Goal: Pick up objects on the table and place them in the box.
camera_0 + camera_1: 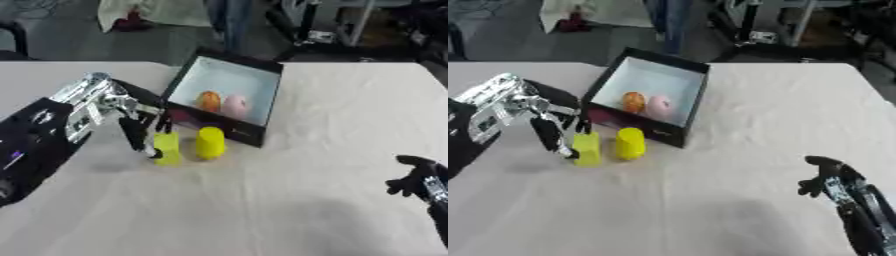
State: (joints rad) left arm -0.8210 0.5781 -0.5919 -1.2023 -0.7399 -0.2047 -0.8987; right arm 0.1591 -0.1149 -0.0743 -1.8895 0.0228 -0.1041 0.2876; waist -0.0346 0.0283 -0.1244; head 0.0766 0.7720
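Left hand (140,131) left of the box (267,95), fingers curled round a yellow-green block (167,148) standing on the table (289,200). Yellow cylinder (210,142) upright just right of the block, right in front of the box. Inside the box: orange object (208,100), pink object (234,106). Right hand (826,180) well right of the box, open, holding nothing.

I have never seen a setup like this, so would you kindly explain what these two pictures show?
Both pictures come from the two eyes of a camera in a humanoid robot's head, looking down at a table covered with a white cloth. The left hand has its fingers around a yellow-green block, which stands beside a yellow cylinder. Behind them sits a black box with an orange object and a pink object inside. The right hand idles at the lower right, holding nothing.
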